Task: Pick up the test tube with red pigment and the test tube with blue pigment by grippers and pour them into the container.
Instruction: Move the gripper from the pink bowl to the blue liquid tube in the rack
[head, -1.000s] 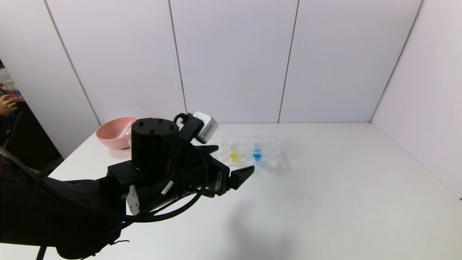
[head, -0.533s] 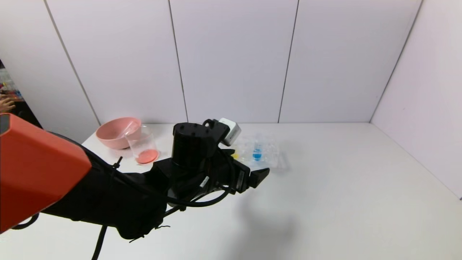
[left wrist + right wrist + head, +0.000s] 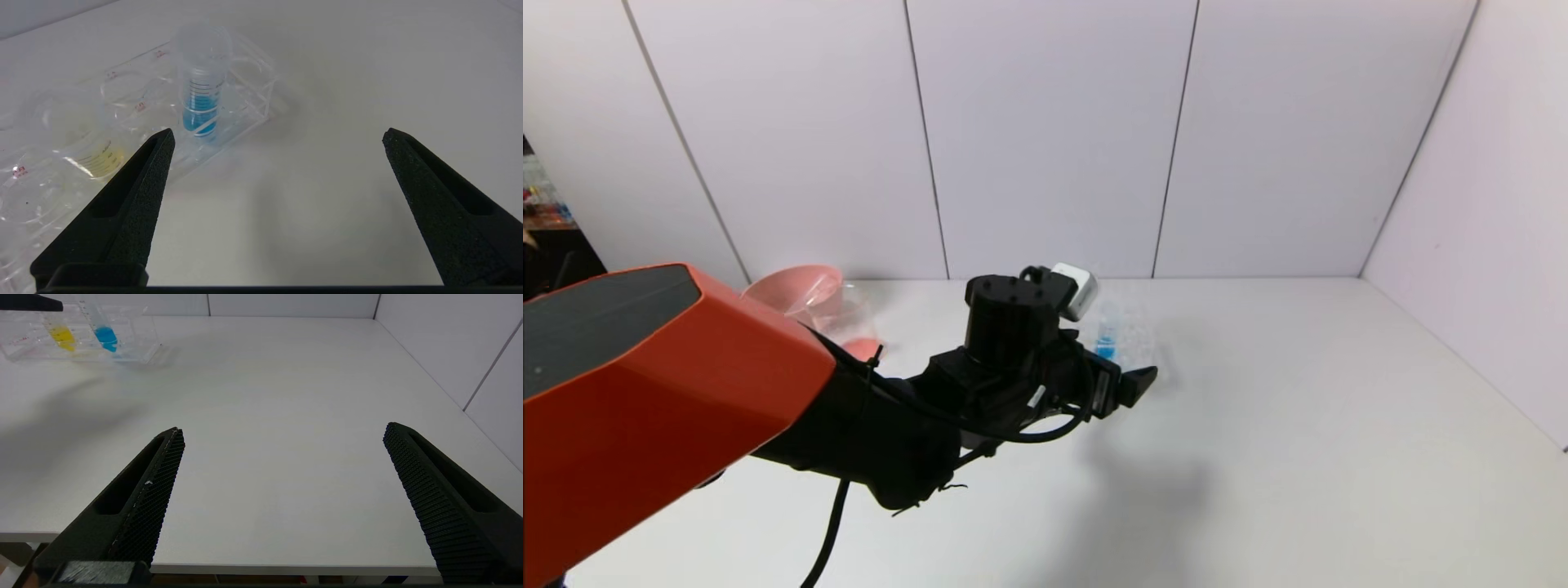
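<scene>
The test tube with blue pigment [image 3: 1105, 339] stands upright in a clear rack [image 3: 1141, 345]; it also shows in the left wrist view [image 3: 201, 110] and the right wrist view [image 3: 105, 335]. My left gripper [image 3: 1134, 380] is open and empty, just short of the rack; in its wrist view [image 3: 278, 136] the blue tube is beyond one fingertip. The container [image 3: 837, 310], a clear beaker with red-orange liquid at its bottom, is partly hidden by my left arm. The test tube with red pigment is out of view. My right gripper [image 3: 284, 430] is open and empty above the table's near edge.
A tube with yellow liquid [image 3: 100, 157] stands in the rack [image 3: 253, 94] beside the blue one, also in the right wrist view [image 3: 62, 335]. A pink bowl [image 3: 792, 287] sits behind the beaker at the table's far left. White walls close the back and right.
My left arm has reached forward and to the right, bringing its open gripper up to the rack. It now hides the yellow tube and part of the beaker in the head view.
</scene>
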Controlling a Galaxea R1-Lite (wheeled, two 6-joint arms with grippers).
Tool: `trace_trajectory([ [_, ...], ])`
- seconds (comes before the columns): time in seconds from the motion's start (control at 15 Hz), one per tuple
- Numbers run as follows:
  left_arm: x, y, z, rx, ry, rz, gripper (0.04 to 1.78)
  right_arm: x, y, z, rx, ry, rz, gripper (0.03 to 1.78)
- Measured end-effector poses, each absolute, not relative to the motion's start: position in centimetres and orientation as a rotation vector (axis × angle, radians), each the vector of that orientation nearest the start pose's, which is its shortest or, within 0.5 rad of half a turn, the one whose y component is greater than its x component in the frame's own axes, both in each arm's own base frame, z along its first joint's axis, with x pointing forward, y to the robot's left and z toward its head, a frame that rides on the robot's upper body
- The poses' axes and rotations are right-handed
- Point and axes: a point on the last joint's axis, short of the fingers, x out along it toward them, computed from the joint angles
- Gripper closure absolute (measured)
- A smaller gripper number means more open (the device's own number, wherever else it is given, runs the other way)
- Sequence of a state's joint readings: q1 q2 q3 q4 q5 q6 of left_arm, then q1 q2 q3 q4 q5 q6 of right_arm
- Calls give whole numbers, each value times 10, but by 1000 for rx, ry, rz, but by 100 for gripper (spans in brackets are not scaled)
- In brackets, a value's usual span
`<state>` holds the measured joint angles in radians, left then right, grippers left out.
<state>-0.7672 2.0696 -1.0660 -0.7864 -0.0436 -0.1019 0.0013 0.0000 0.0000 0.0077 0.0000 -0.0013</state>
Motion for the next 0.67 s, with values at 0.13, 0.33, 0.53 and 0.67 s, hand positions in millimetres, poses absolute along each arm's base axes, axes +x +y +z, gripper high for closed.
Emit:
trace_trajectory([
  [0.13, 296, -288, 133, -16, 233, -753, 4, -23, 0, 75, -1, 8, 1, 4],
  [0.33, 305, -301, 126, -21, 226, -717, 4, -23, 0, 75, -1, 8, 1, 4],
  [0.53, 310, -313, 117, -1, 236, -652, 4, -23, 0, 75, -1, 8, 1, 4],
  [0.67, 314, -320, 113, 4, 227, -626, 4, -23, 0, 75, -1, 8, 1, 4],
])
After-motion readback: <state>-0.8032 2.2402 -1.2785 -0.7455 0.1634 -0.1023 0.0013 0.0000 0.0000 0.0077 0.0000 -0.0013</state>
